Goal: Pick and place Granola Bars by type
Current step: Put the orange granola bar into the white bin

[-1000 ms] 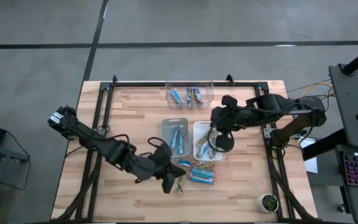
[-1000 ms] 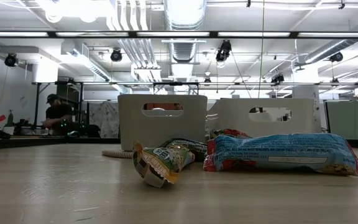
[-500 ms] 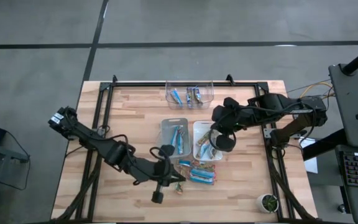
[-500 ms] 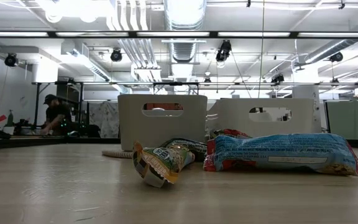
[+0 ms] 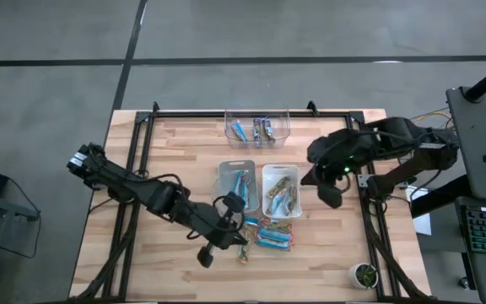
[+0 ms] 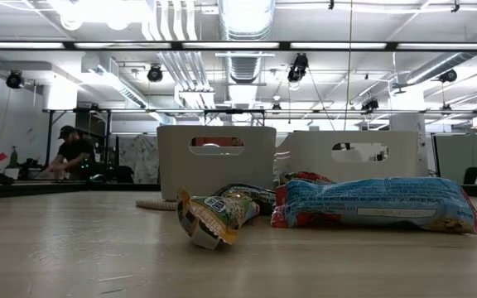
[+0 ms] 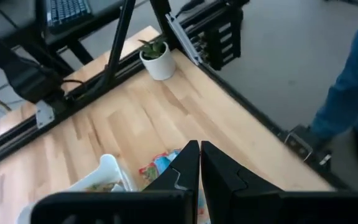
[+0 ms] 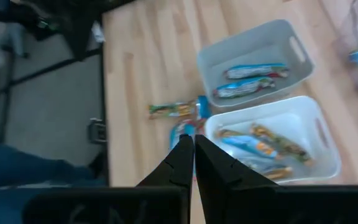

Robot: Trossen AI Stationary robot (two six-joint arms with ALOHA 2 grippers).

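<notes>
Lying flat, long axes mixed, loose Granola Bars (image 5: pixel 268 234) below the left arm's pressed-together fingers (image 7: pixel 188 163).

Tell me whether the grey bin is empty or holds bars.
Not empty: the grey bin holds blue-wrapped granola bars, lying flat inside.

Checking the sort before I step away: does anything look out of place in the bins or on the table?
Yes. The white bin holds greenish-gold bars plus what looks like one blue bar, while the grey bin holds only blue bars. Several loose bars lie beside them.
</notes>
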